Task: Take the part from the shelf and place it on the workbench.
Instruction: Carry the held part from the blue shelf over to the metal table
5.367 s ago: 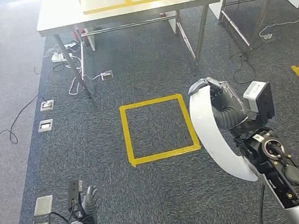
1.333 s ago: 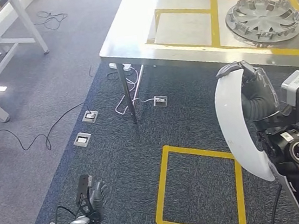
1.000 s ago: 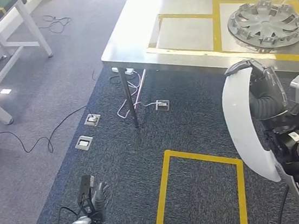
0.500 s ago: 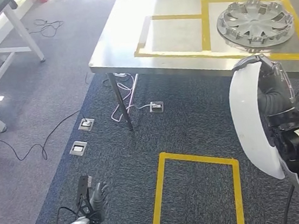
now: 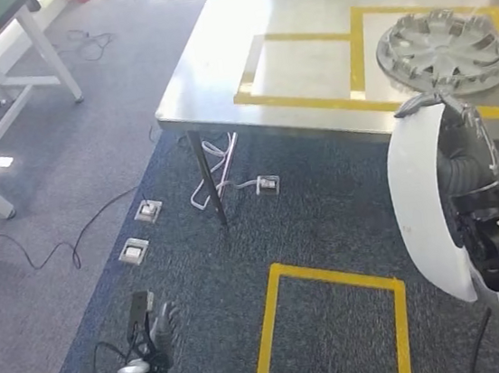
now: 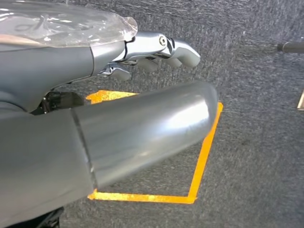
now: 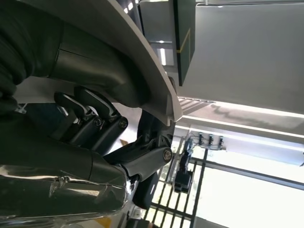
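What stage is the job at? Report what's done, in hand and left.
Done: the curved white part is off the shelf, gripped by the right hand. In hand: it is held up above the carpet, short of the workbench. Left: setting it on the table, where one taped square beside the wheel cover lies bare. The left hand hangs low, holding nothing.

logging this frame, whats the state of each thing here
white curved part: held upright off the floor by the right hand
right hand: gripping the part's top edge
left hand: hanging low, holding nothing, fingers apart
hubcap: lying flat on the workbench
workbench: taped left square bare
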`<state>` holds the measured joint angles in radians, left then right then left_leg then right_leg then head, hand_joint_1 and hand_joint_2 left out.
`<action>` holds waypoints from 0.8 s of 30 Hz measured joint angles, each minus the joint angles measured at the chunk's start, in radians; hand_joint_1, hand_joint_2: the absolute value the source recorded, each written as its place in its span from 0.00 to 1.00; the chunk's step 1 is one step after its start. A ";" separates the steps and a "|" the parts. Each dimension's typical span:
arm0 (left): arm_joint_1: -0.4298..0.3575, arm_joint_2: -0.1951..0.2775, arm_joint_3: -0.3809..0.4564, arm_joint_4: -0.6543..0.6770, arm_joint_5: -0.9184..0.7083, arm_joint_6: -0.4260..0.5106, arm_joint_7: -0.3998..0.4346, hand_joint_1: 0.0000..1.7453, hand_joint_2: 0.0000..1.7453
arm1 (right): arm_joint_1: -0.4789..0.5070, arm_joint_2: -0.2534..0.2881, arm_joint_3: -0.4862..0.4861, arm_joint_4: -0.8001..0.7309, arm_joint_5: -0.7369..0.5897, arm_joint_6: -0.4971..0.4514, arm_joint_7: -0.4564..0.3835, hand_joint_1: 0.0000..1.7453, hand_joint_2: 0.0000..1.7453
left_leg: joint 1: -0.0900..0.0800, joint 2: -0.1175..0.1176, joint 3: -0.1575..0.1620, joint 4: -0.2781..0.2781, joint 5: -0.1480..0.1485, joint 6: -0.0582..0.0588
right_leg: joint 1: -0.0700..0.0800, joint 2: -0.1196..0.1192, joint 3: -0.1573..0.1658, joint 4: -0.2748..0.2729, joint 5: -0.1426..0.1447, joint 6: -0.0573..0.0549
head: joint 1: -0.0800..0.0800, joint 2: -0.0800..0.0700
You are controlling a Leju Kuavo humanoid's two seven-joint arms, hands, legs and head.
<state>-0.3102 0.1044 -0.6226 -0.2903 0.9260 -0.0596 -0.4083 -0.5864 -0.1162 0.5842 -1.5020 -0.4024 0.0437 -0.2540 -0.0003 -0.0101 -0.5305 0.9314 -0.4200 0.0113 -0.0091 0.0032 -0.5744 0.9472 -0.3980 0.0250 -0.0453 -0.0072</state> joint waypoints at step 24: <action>-0.007 -0.002 0.000 0.000 -0.002 0.000 0.004 0.00 0.00 | 0.000 -0.005 0.001 -0.008 0.007 -0.002 0.002 1.00 1.00 | -0.002 0.003 -0.037 -0.008 0.033 0.031 | 0.003 0.003 -0.090 0.301 -0.176 0.009 | -0.007 0.000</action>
<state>-0.3170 0.1024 -0.6226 -0.2903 0.9235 -0.0599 -0.4039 -0.5864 -0.1209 0.5855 -1.5104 -0.3950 0.0412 -0.2515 -0.0026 -0.0068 -0.5680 0.9235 -0.3875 0.0422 -0.0062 0.0062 -0.6640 1.2484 -0.5740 0.0341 -0.0518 -0.0072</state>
